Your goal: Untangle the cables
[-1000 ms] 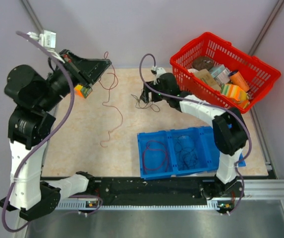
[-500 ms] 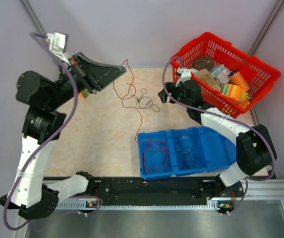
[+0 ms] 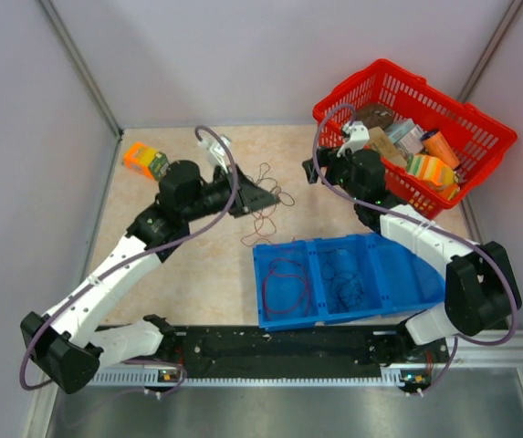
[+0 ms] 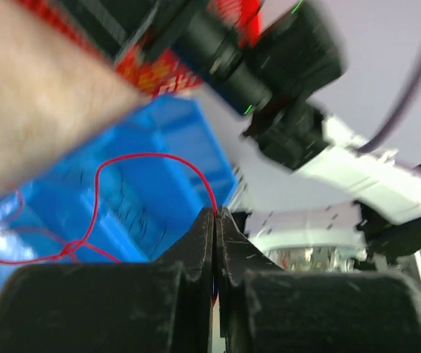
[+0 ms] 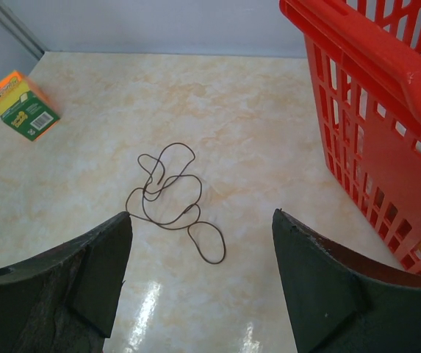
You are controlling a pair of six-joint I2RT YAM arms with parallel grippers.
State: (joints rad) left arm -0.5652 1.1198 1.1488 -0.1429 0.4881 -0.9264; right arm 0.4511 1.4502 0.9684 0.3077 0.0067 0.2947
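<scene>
We took this for a robotics lab cell: plain pale lilac panel walls [image 3: 33,109] boxed in a beige marble-patterned surface [image 3: 202,265], with white-and-black jointed robot arms [image 3: 106,278] bolted to a black rail [image 3: 279,345] at its near edge.

The left arm [image 3: 120,269] stretches from its base toward the middle, high above the table. Its tool [image 3: 259,194] has both fingers pressed together, a thin red cable [image 4: 144,156] pinched at the tips. The right arm [image 3: 416,233] folds sharply at the elbow, forearm reaching away and leftward. Its tool [image 5: 201,217] is spread wide, fingers well apart.
</scene>
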